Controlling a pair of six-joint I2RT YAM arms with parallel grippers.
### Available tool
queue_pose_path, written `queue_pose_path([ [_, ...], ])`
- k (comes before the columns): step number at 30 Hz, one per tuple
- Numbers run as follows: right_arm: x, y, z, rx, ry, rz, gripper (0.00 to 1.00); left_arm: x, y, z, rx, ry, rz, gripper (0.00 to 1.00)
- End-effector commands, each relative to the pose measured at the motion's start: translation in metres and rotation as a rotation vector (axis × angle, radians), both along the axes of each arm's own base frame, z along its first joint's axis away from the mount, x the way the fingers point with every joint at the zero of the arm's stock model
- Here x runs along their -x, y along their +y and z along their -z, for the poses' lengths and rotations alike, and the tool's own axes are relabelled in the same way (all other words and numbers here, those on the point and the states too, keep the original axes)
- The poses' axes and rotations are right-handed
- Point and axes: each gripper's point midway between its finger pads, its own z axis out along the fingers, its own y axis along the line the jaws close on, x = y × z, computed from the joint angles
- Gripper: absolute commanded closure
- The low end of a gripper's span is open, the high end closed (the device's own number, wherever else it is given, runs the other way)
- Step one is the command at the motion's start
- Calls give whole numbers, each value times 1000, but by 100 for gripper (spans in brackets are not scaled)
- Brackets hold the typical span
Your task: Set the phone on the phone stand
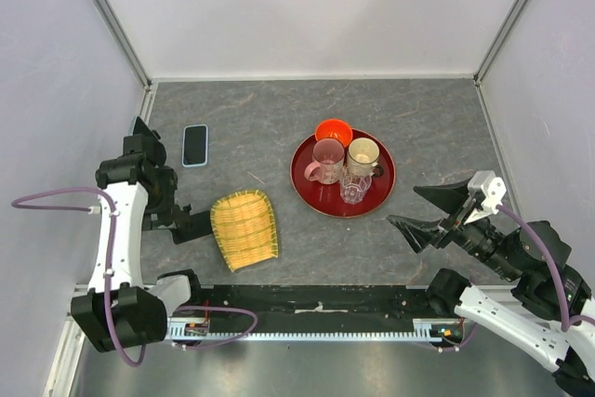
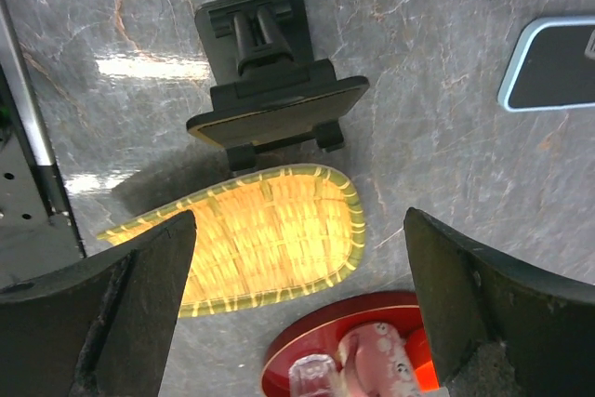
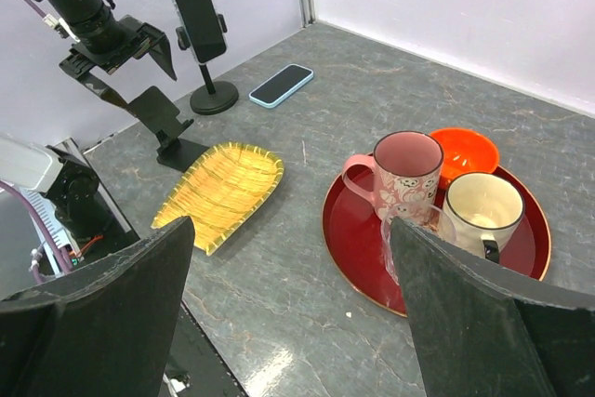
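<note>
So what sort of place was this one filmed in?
Most likely a lab robot cell, not a home: plain white panel walls on metal frame posts enclose a grey marbled tabletop, with staged props like the round red tray and yellow woven basket.

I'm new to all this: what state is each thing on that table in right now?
phone: lying flat on the table, on no stand.
folding stand: upright, empty.
second phone: clamped upright in the round holder.
basket: empty.
pink mug: upright on the red tray.
cream mug: upright.
glass: upright.
orange bowl: upright.
left jaws: open, empty.
right jaws: open, empty.
</note>
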Motion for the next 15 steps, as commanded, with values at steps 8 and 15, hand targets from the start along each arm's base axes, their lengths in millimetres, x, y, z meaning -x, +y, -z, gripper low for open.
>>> queue_pose_path([
  [8,-1,-6,-7,-16,-32,22,7,41,15,15,-69,249,-177,2],
  [15,-2,-8,-7,-17,-36,34,7,43,27,20,-129,292,-200,2],
])
